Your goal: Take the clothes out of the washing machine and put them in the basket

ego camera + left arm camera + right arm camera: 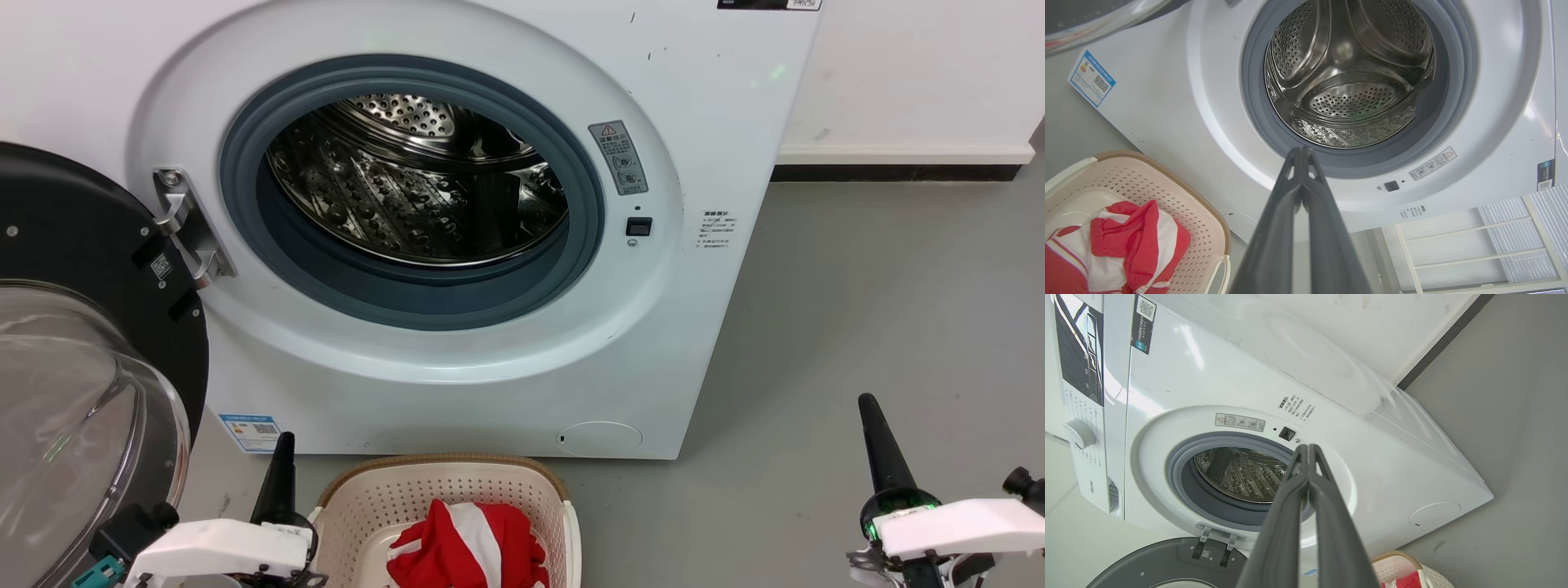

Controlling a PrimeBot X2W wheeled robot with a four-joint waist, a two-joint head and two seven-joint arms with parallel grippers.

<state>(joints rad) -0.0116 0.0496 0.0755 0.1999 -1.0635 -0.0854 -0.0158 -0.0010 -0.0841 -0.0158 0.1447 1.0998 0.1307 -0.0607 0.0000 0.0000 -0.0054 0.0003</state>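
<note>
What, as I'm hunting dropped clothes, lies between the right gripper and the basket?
Bare grey floor, in the head view, separates the right gripper from the basket.

No print reads clearly to me: the washing machine point(718, 122) bears a warning-triangle label point(618, 157) beside its porthole point(408, 306) and a blue QR sticker point(251, 431) at its lower-left corner.

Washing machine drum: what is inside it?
Inside the drum of the washing machine, bare perforated steel and no fabric. Its front bottom edge is hidden behind the grey door seal. The clothes lie in the basket.
</note>
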